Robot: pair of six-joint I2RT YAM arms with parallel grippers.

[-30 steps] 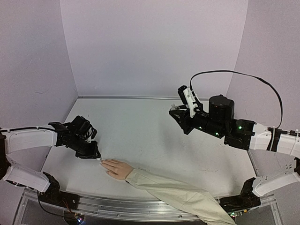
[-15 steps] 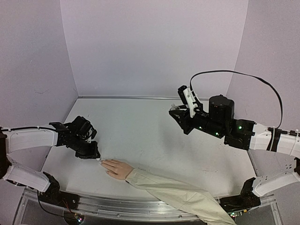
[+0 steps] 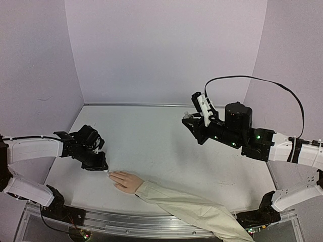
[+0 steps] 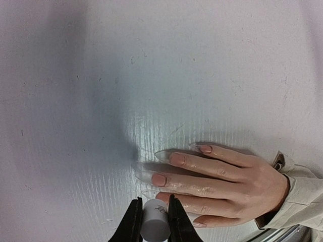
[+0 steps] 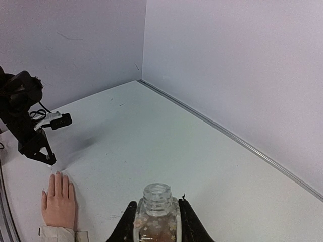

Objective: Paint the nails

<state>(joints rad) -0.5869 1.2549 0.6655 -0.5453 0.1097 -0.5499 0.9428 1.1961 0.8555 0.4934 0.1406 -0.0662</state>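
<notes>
A pale mannequin hand (image 3: 126, 181) with a beige sleeve (image 3: 192, 210) lies palm down near the front edge. Its nails (image 4: 176, 158) look pinkish with long clear tips. My left gripper (image 3: 102, 168) is shut on a white brush cap (image 4: 154, 220) and hovers right at the fingertips, over the lower fingers. My right gripper (image 3: 189, 120) is raised at the right and is shut on an open clear polish bottle (image 5: 156, 214) with flakes inside. The hand also shows in the right wrist view (image 5: 59, 197).
White table (image 3: 161, 146) with purple walls around it. A metal rail (image 3: 126, 222) runs along the front edge. A black cable (image 3: 262, 83) loops over the right arm.
</notes>
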